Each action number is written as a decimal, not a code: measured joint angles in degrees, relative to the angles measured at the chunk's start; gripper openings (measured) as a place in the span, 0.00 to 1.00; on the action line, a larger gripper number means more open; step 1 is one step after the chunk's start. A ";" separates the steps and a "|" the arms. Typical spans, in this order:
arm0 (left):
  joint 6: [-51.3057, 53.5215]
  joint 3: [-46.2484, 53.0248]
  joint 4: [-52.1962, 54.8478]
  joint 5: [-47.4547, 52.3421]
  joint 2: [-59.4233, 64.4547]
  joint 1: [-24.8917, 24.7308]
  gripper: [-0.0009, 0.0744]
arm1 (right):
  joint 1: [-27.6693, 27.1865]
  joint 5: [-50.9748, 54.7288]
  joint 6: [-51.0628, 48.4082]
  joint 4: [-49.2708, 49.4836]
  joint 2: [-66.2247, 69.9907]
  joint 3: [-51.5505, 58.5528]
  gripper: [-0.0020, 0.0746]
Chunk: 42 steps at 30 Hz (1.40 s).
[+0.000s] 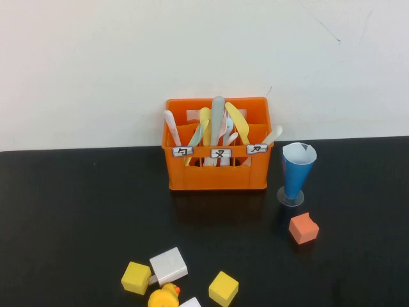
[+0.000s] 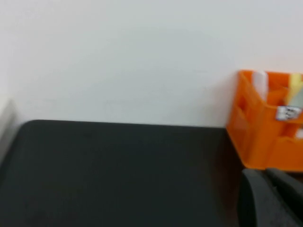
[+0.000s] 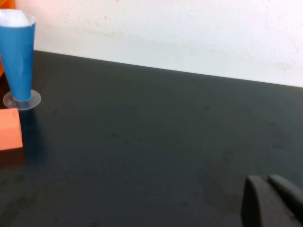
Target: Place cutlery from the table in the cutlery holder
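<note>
The cutlery holder (image 1: 217, 167) stands on the table (image 1: 70, 217) at twelve o'clock, against the wall (image 1: 96, 64); the spoon (image 1: 195, 137) and fork (image 1: 228, 121) stand in it among other utensils; the cone cup (image 1: 296, 173) stands at its three o'clock; one cube (image 1: 303, 228) lies before the cup; more blocks (image 1: 169, 265) and a toy duck (image 1: 163, 297) cluster at six o'clock.

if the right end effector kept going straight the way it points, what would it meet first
Probably nothing soon: ahead of the shut right end effector lies bare table up to the white wall. The blue cone cup stands well off to one side.
</note>
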 joint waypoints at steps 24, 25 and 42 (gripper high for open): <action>2.59 6.55 -1.01 11.32 -11.62 8.02 0.01 | 0.00 0.00 0.00 0.00 0.00 0.00 0.02; 2.72 6.55 -1.01 11.44 -11.62 7.92 0.01 | 0.00 0.00 0.00 0.00 0.00 0.00 0.02; 3.22 6.34 -0.89 12.28 -11.62 7.79 0.01 | 0.00 0.00 0.00 0.00 0.00 0.00 0.02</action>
